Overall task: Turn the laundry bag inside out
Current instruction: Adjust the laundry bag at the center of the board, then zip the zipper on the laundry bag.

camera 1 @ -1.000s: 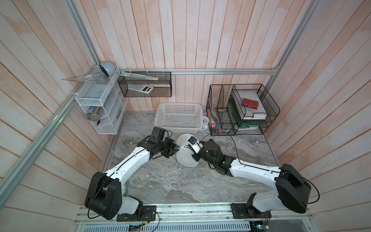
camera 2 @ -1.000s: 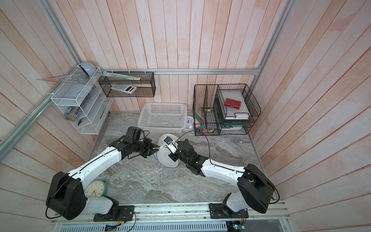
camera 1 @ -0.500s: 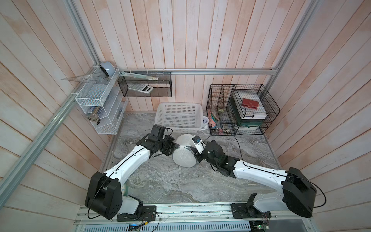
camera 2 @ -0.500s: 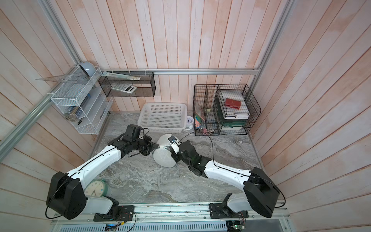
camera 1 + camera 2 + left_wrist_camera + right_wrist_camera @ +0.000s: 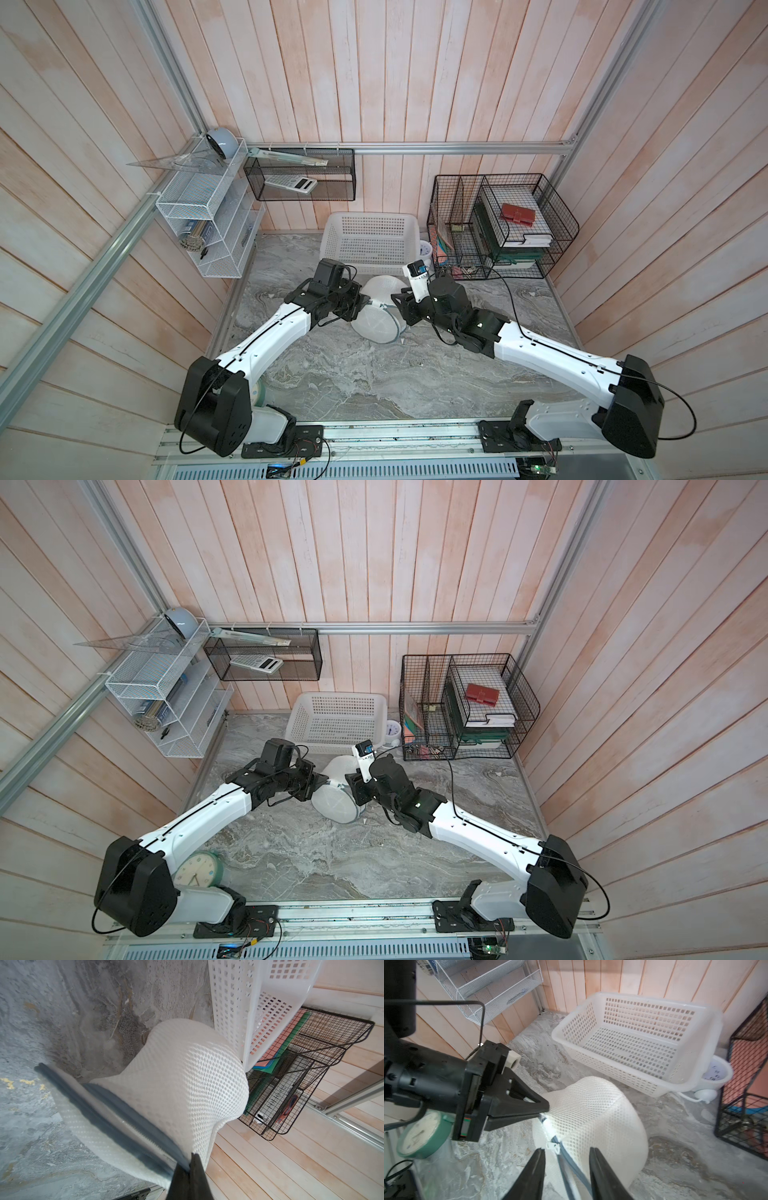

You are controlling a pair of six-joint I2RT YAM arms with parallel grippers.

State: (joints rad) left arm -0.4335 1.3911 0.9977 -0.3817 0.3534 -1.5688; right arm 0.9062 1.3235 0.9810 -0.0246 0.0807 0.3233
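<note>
Now your left gripper (image 5: 545, 1110) pinches the laundry bag (image 5: 596, 1109) at its left edge; your right gripper (image 5: 566, 1149), jaws apart and empty, straddles the right edge.

clock (image 5: 201, 868): part hid by L arm (image 5: 199, 816) | laundry bag (image 5: 187, 1084): rim blurred

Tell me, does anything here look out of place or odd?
Yes. A green clock lies face up on the table by the left arm's base, and a clear set square juts out past the white wire shelf.
</note>
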